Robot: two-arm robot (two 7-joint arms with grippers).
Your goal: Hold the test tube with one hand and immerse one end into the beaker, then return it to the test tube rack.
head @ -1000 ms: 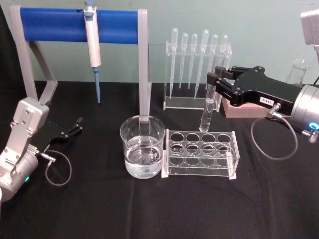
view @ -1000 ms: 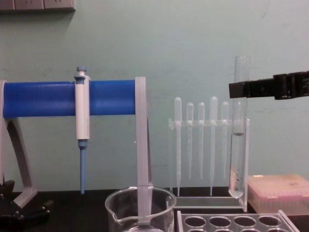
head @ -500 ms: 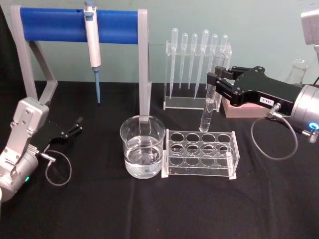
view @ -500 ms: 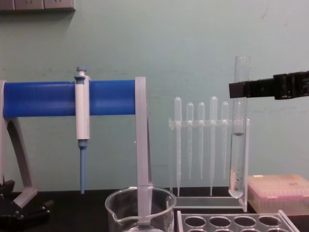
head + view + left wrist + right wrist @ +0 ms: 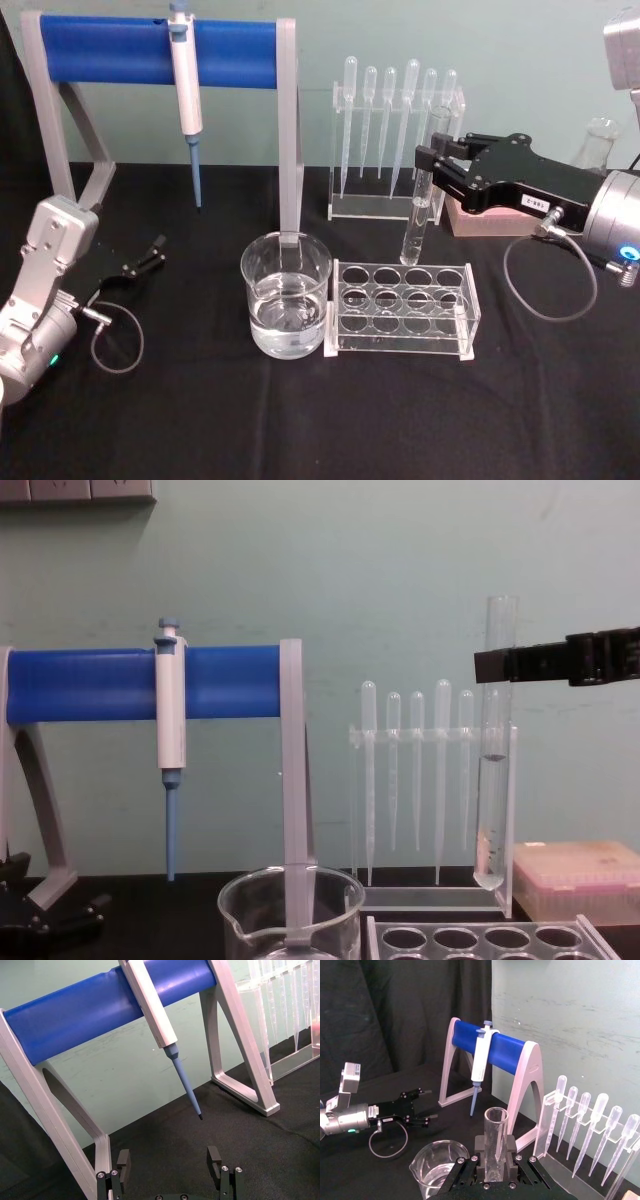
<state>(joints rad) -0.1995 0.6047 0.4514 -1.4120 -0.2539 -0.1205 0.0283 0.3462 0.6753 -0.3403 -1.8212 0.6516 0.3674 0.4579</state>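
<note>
Over on the left, the left gripper (image 5: pixel 147 255) lies low by the black table (image 5: pixel 300 420), near the foot of the blue-barred stand (image 5: pixel 150 50). Its fingers (image 5: pixel 123 1164) are spread apart with nothing between them. A micropipette (image 5: pixel 186 95) hangs from the stand's bar, tip down.

Next comes the beaker (image 5: pixel 286 295), standing on the table in front of the stand's right leg and partly filled with clear liquid. Just beside it on the right, touching or nearly so, is the clear test tube rack (image 5: pixel 402 307); all its holes in sight are vacant.

Above the rack's far row hangs the test tube (image 5: pixel 417 215), upright, its round bottom clear of the rack and well to the right of the beaker. A rack of thin plastic pipettes (image 5: pixel 395 120) stands behind it.

The right gripper (image 5: pixel 430 165) reaches in from the right and grasps the tube. Its fingers (image 5: pixel 479 1152) are clamped on either side of the glass in the upper part, so the open rim stands above them and most of the tube's length hangs below.
</note>
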